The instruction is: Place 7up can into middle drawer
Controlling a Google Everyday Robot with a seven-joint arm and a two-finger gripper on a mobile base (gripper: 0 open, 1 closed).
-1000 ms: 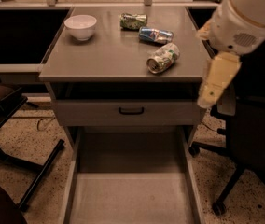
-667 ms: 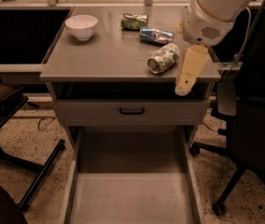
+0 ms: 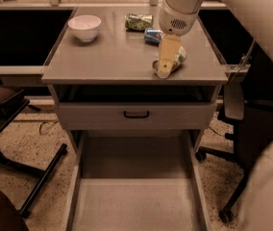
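Gripper (image 3: 164, 70) has swung in from off the right edge of the surface (image 3: 107, 59) and now hangs right over the 7up can (image 3: 180, 56), covering its middle. How far open it is, I cannot tell. I judge the grasp is about to start; the can lies on its side near the front right edge, not yet lifted. Below, the middle drawer (image 3: 136, 203) stands pulled out, under a shut drawer front (image 3: 98, 115). Farther back sit a white bowl (image 3: 84, 27), a dark green can (image 3: 139, 21) and a blue can (image 3: 151, 35).
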